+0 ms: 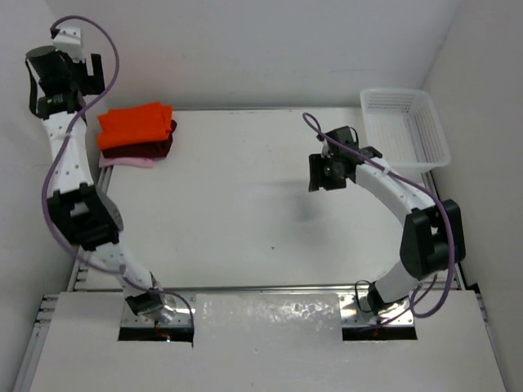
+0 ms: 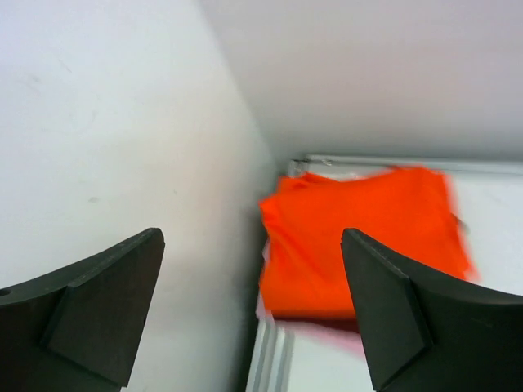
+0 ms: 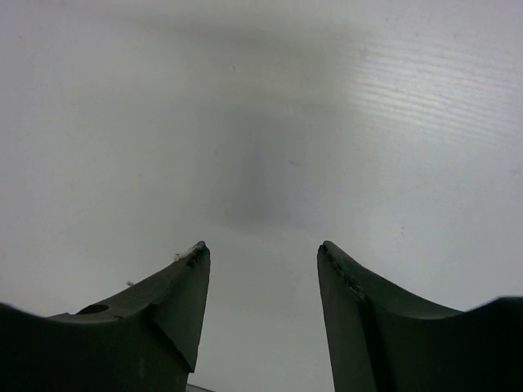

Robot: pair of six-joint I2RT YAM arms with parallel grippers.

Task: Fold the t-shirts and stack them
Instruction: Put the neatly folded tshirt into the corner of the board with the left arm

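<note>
Stack looks done: orange shirt (image 1: 137, 122) on top, maroon (image 1: 154, 150) under it, pink (image 1: 127, 162) at the bottom, all folded at the tabletop's (image 1: 245, 204) far-left corner by the wall. Left gripper (image 2: 252, 237) hangs above that corner, jaws wide, holding nothing. Right gripper (image 3: 261, 245) sits over bare mid-tabletop, jaws part open, empty too. Step reads as release and retreat; next move probably just calls for parking both arms clear of the pile. Basket (image 1: 404, 92) at far right: nothing visible inside.
</note>
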